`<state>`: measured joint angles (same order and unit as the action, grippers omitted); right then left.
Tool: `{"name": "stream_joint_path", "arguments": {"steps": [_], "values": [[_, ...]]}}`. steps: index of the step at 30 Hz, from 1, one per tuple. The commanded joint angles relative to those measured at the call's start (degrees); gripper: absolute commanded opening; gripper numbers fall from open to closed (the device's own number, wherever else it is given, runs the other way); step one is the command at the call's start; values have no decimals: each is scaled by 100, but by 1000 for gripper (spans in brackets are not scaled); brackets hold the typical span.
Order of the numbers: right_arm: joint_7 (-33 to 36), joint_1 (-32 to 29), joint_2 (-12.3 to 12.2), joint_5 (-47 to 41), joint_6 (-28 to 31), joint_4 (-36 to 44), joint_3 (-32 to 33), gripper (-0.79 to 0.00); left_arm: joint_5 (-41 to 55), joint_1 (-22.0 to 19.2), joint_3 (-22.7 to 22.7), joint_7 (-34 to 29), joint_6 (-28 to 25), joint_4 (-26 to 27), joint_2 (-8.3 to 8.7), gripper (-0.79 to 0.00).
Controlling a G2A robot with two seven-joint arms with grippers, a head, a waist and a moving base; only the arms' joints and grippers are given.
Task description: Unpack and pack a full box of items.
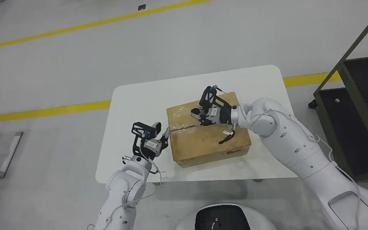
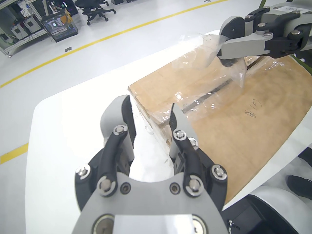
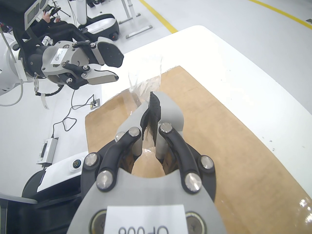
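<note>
A brown cardboard box (image 1: 210,146) stands in the middle of the white table (image 1: 129,112), with its top flaps lying flat and closed. A strip of clear packing tape (image 2: 191,54) runs along the seam of the top. One end of it is lifted off the cardboard and rises crumpled into the air, while the rest still lies over the seam and goes down over the edge of the box on the robot's left side. The right gripper (image 1: 198,115) is above the top of the box, near that same side, and its two fingers are pressed together on the lifted end of the tape, as the right wrist view shows at the fingertips (image 3: 153,105). The left gripper (image 1: 163,137) is at the left end of the box, low over the table and just beside the edge where the tape goes down. Its fingers (image 2: 127,120) are about half open and there is nothing between them. I cannot tell if one finger touches the cardboard there. On the grey floor behind the table lies a yellow line (image 1: 103,22).
</note>
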<state>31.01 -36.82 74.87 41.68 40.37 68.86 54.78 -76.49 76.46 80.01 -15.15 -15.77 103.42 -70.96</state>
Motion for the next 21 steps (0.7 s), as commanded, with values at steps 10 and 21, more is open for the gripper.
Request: {"name": "stream_joint_path", "arguments": {"steps": [10, 21], "values": [[81, -77, -54, -3, -57, 124, 101, -785, -72, -233, -266, -41, -96, -190, -11, -785], [69, -179, -97, 1, -65, 245, 159, -757, -137, -473, -523, -78, 54, -482, -45, -785]]}}
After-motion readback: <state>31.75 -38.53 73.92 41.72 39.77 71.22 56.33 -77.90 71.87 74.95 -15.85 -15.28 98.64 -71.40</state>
